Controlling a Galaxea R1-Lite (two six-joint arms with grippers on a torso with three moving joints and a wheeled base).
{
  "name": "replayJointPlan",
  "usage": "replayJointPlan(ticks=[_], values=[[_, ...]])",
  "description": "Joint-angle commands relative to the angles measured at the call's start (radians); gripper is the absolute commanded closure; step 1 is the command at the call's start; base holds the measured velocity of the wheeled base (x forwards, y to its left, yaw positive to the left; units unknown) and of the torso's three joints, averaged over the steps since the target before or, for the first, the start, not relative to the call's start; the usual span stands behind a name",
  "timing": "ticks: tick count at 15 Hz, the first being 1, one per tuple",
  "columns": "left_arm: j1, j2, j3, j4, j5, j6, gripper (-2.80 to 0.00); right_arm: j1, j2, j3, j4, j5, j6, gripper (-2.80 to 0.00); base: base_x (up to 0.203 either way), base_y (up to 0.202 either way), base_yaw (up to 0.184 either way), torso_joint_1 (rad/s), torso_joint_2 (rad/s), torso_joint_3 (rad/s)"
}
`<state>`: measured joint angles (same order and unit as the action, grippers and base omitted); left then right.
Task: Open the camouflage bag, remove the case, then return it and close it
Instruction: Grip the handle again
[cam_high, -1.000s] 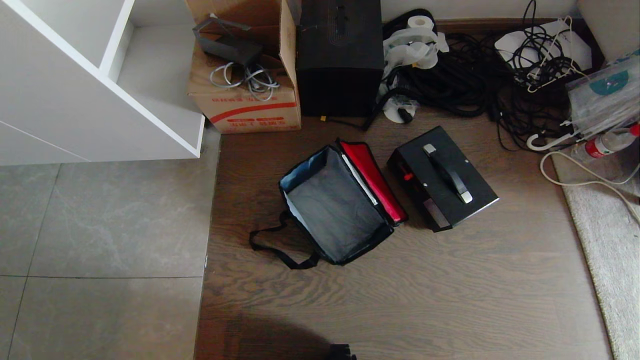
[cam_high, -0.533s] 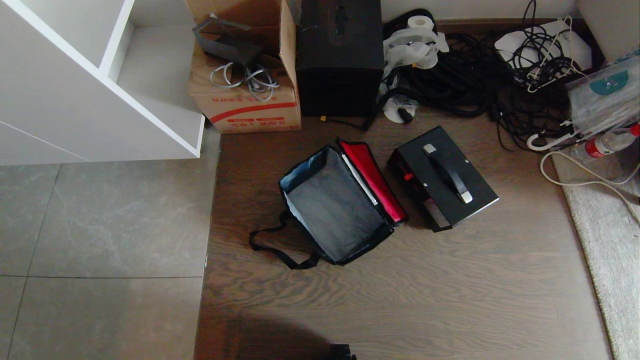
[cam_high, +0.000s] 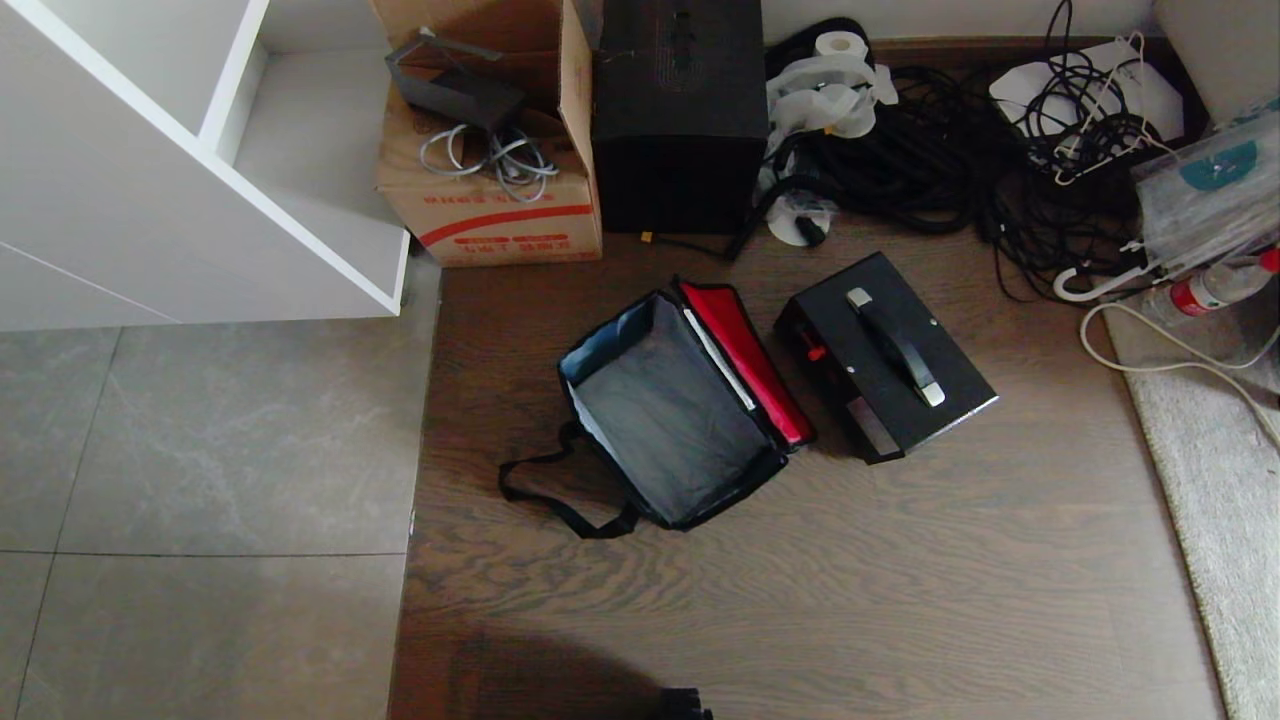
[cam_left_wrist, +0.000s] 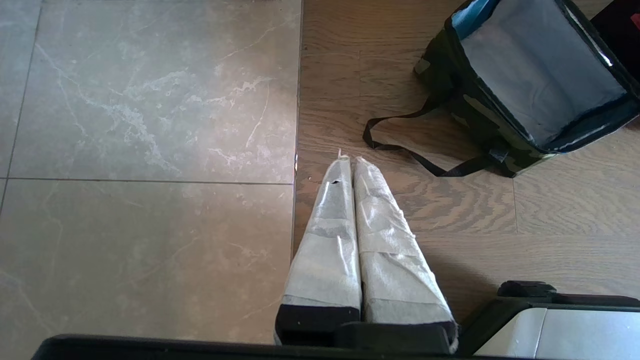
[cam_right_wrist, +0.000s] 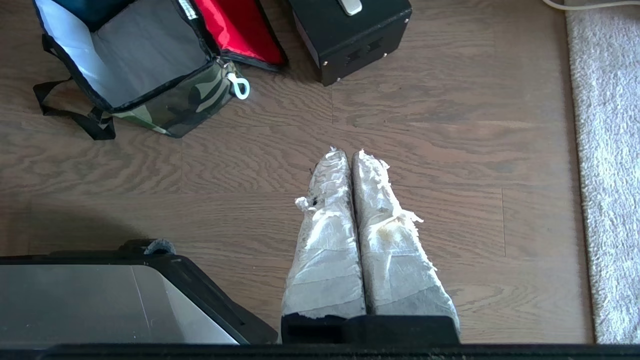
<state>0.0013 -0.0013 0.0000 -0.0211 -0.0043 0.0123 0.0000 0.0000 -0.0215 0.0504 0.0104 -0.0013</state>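
A: What sort of place is this?
B: Probably a lived-in room used for storage: wood-look floor (cam_high: 800, 600) meeting grey tiles (cam_high: 200, 440), a white shelf unit (cam_high: 150, 180), a rug (cam_high: 1220, 480).
A: Tidy?
B: No: tangled cables (cam_high: 960, 150), a cardboard box (cam_high: 490, 215).

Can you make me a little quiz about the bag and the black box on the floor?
1. True or false: the boxy camouflage fabric bag stands open with nothing inside.
2. Where is the flat black hard case with the silver-ended handle? A) inside the bag B) on the wooden floor beside the bag's red lid lining C) on the white shelf
3. Fill in: the left end effector and the right end effector are both ____, holding nothing.

Key: 1 true; 2 B; 3 shut.
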Motion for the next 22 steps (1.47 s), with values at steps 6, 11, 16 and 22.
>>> replayJointPlan(ticks=[6,11,16,22], values=[[0.000,0.001,0.009,0.000,0.000,0.000,0.00,0.000,0.002,0.000,0.000,0.000,0.000,0.00,0.000,0.000,0.000,0.000,0.00,0.000],[0.000,0.001,0.009,0.000,0.000,0.000,0.00,0.000,0.002,0.000,0.000,0.000,0.000,0.00,0.000,0.000,0.000,0.000,0.00,0.000],[0.000,0.001,0.009,0.000,0.000,0.000,0.00,0.000,0.002,0.000,0.000,0.000,0.000,0.00,0.000,0.000,0.000,0.000,0.00,0.000],[0.000,0.001,0.009,0.000,0.000,0.000,0.00,0.000,0.000,0.000,0.000,0.000,0.000,0.00,0.000,0.000,0.000,0.000,0.00,0.000]])
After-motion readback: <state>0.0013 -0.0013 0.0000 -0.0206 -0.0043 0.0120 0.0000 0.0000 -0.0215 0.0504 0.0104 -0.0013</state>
